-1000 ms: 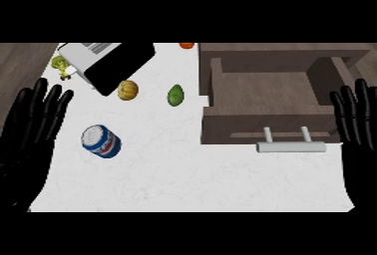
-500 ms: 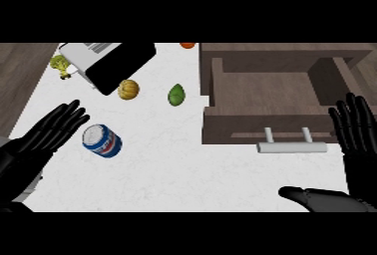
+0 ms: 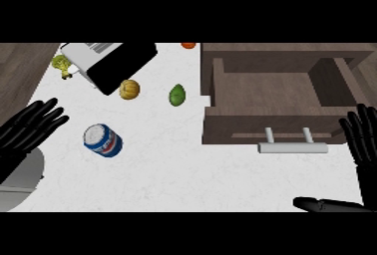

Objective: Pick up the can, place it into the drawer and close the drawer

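The left hand [image 3: 33,124] is drawing back leftward, fingers released; one round blue-white can [image 3: 103,141] is standing just right of it, one wooden drawer [image 3: 276,102] gaping beside the unclenched right hand [image 3: 362,134]

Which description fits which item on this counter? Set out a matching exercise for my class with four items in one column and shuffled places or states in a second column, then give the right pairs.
Items
1. can
2. drawer
3. left hand
4. green fruit

Descriptions
A. pulled open, nothing visible inside, handle toward the robot
B. standing upright on the white counter, blue and white
C. open, fingers spread, just left of the can and not touching it
D. between the orange fruit and the drawer

Pairs: 1-B, 2-A, 3-C, 4-D
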`<state>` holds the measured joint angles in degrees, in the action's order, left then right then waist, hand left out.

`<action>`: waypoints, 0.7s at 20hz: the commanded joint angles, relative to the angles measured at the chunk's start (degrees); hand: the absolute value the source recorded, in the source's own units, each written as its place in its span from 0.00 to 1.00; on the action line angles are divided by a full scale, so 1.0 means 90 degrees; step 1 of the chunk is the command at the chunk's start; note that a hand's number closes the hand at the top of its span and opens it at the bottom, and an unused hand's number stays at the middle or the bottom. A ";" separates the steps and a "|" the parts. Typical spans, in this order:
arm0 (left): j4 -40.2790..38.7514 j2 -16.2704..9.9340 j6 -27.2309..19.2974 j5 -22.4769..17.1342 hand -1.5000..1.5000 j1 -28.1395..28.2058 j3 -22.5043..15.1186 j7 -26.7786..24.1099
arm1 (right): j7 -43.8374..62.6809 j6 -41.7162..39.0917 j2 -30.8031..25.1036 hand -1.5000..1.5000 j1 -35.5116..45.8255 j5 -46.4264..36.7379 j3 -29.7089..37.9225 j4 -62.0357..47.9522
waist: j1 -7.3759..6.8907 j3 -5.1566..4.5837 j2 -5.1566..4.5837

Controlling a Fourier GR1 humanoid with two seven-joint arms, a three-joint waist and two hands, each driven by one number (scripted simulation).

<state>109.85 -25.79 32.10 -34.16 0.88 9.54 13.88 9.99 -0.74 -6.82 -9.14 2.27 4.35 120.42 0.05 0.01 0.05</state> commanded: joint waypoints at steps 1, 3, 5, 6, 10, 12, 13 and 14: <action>-0.0340 0.0084 0.0159 -0.0055 0.00 -0.0109 0.0263 0.0112 | -0.0230 -0.0200 0.0131 0.00 -0.0562 0.0037 -0.0005 0.0357 | 0.0019 -0.0001 0.0001; -0.0843 0.0056 0.0204 0.0087 0.00 -0.0423 0.0390 -0.0003 | -0.0222 -0.0321 0.0067 0.00 -0.0675 0.0335 0.0268 0.0455 | 0.0040 -0.0002 -0.0002; -0.0080 0.0167 0.0010 -0.0010 0.00 -0.0126 0.0243 0.0441 | -0.0850 -0.0234 0.0337 0.00 -0.0403 -0.0264 -0.0107 -0.0514 | -0.0011 0.0001 -0.0001; -0.0907 0.0182 0.0436 0.0373 0.00 -0.0365 0.0480 -0.0179 | -0.0621 -0.0381 0.0119 0.00 -0.0214 0.0212 0.0306 -0.0385 | 0.0008 -0.0001 -0.0005; -0.1379 0.0464 0.0296 0.0825 0.00 -0.0734 0.0278 -0.0246 | -0.0752 -0.0634 0.0137 0.00 -0.0913 0.0380 0.0464 0.0064 | 0.0043 -0.0001 -0.0003; -0.1231 0.0485 0.0402 0.0714 0.00 -0.0562 0.0282 -0.0077 | -0.0736 -0.0659 0.0056 0.00 -0.0594 0.0289 0.0571 -0.0252 | 0.0014 -0.0001 -0.0002; -0.1872 0.0600 0.0313 0.1295 0.00 -0.1089 0.0167 -0.0477 | -0.0879 -0.0674 0.0240 0.00 -0.1129 0.0254 0.0375 0.0204 | 0.0067 -0.0002 -0.0005; -0.1261 0.0739 0.0270 0.1176 0.00 -0.0797 0.0029 -0.0236 | -0.0884 -0.0603 0.0182 0.00 -0.0618 0.0131 0.0524 -0.0314 | 0.0015 -0.0001 -0.0002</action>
<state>98.42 -21.36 34.82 -26.37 -5.41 11.31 11.96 3.65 -5.21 -5.15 -14.84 3.57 7.49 119.37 0.29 0.00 0.02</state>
